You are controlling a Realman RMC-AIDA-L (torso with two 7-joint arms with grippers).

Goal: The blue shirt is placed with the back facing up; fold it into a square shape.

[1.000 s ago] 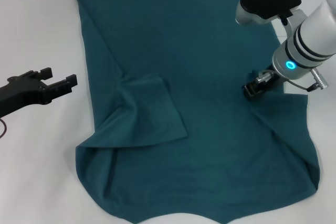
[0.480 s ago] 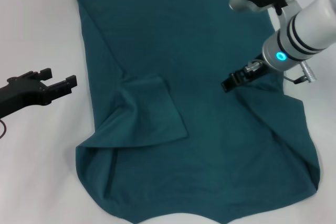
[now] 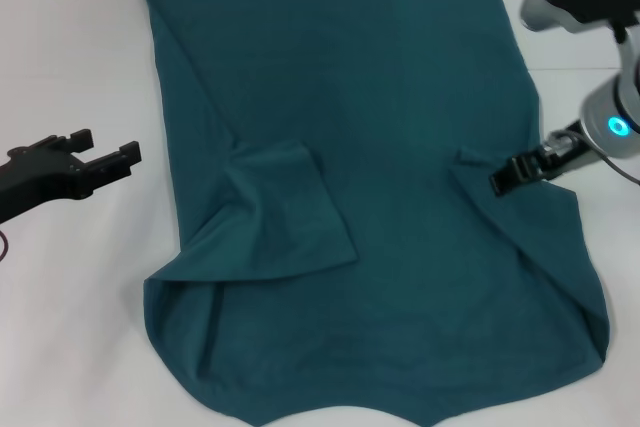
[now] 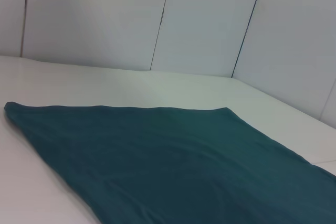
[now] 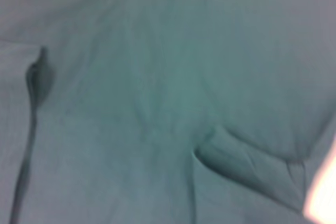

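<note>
The blue shirt (image 3: 370, 187) lies spread over the white desk (image 3: 70, 67), filling the middle of the head view from 12 o'clock down to 6 o'clock. Its left sleeve (image 3: 285, 212) is folded inward onto the body at about 8 o'clock of the cloth, forming a flat flap. On the right side a diagonal fold runs from near the shirt's centre-right toward 5 o'clock, and a small raised corner of fabric (image 3: 465, 157) sits at 3 o'clock.

The right gripper (image 3: 515, 172) hangs at 3 o'clock, over the shirt's right edge just beside that raised corner; whether its fingers are apart or closed cannot be told. Its wrist view shows teal cloth with folds and a bright pale patch at lower right.

The left gripper (image 3: 100, 152) sits over bare desk at 9 o'clock, apart from the shirt's left edge, its two fingers spread with nothing between them.
</note>
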